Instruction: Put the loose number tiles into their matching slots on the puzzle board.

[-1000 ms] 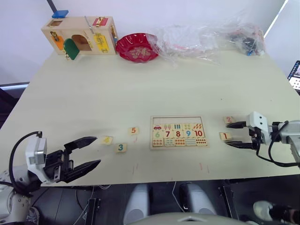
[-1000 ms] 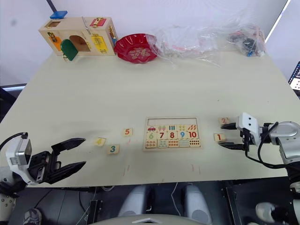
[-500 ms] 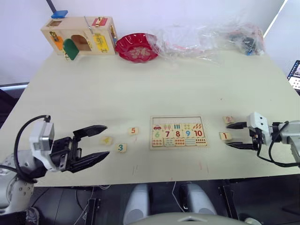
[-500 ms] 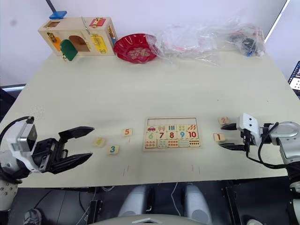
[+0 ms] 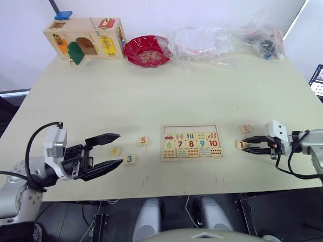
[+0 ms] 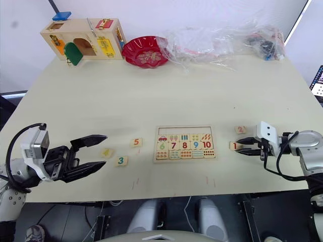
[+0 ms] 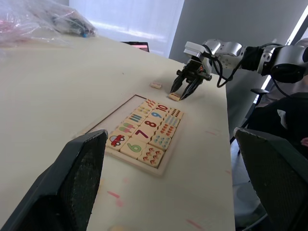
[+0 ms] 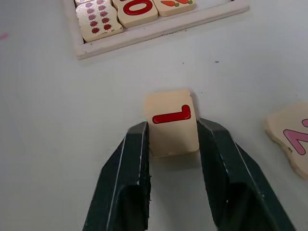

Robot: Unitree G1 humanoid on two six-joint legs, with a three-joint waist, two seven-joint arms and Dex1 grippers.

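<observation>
The puzzle board lies near the table's front, with tiles 6 to 10 seated in it. Its far row of slots is empty. Tile 1 rests on the table right of the board, and my right gripper is shut on its two sides. Tile 2 lies just beyond it. Left of the board lie tile 5, tile 3 and tile 4. My left gripper is open, its fingertips near tile 4 but high above the table.
A wooden box with coloured doors, a red bowl and crumpled plastic bags stand along the table's far edge. The table's front edge runs just below both grippers.
My right gripper's fingers have closed from wide open onto tile 1. My left gripper has moved rightward, high above the table near tile 4, still open.
</observation>
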